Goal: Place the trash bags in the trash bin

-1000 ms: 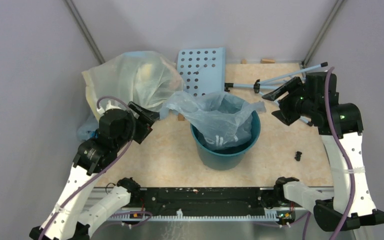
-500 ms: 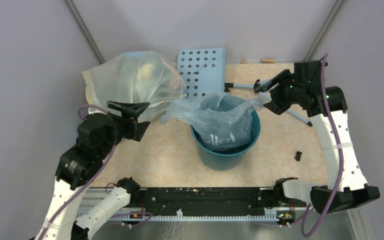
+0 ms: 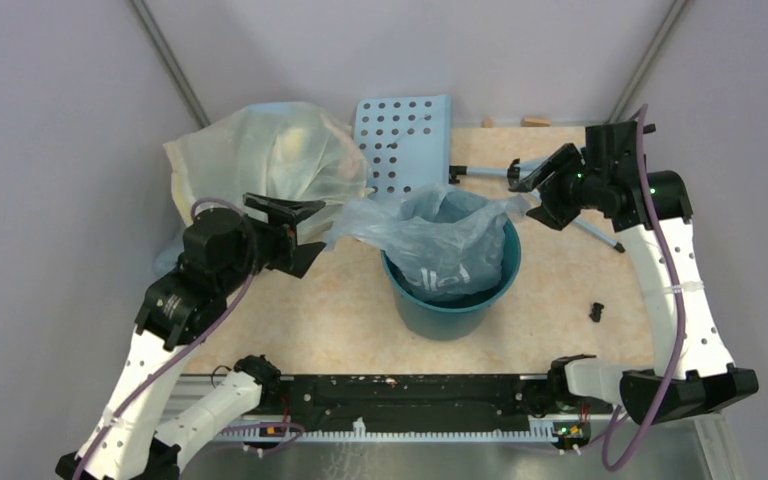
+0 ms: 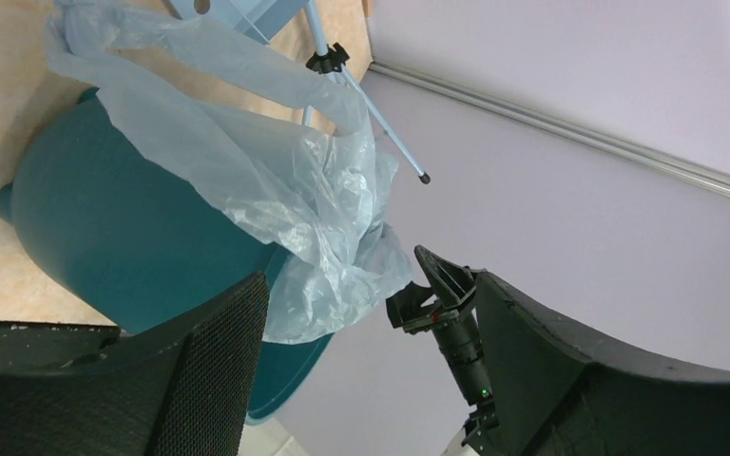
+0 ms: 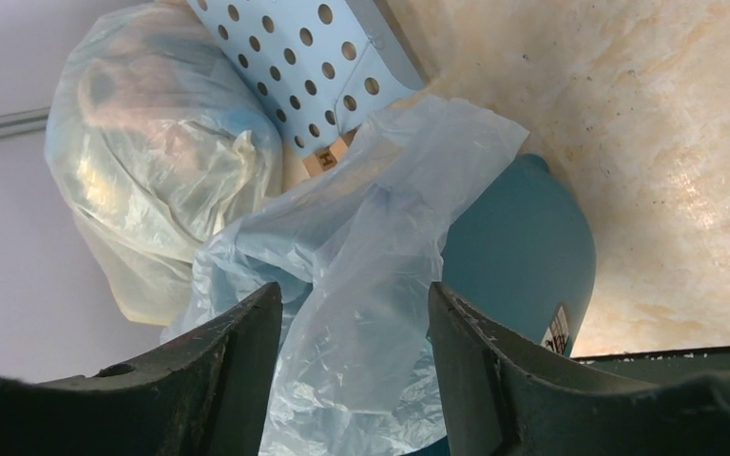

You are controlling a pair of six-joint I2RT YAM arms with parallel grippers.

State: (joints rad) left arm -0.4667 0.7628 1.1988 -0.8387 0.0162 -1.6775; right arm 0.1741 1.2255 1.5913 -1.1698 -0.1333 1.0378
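The dark teal trash bin (image 3: pixel 452 300) stands mid-table. The pale blue trash bag (image 3: pixel 430 235) sits in it, with its mouth open and its edges sticking up and out over the rim. My left gripper (image 3: pixel 310 232) is open and empty, just left of the bag's left corner. My right gripper (image 3: pixel 533 196) is open and empty at the bag's right corner. In the left wrist view the bag (image 4: pixel 266 171) drapes over the bin (image 4: pixel 105 237) ahead of the open gripper (image 4: pixel 342 275). In the right wrist view the bag (image 5: pixel 380 237) lies between the open gripper's (image 5: pixel 354 290) fingers, with the bin (image 5: pixel 523 247) behind.
A large yellowish bag (image 3: pixel 260 160) with stuff inside sits back left, close to my left arm. A light blue perforated panel (image 3: pixel 405 135) leans behind the bin. Thin pale blue rods (image 3: pixel 560 160) lie back right. A small black piece (image 3: pixel 596 311) lies right of the bin.
My left gripper swung back, then moved right toward the bag's left corner. My right gripper moved left to the bag's right corner, then held. The bag stayed about as deep in the bin.
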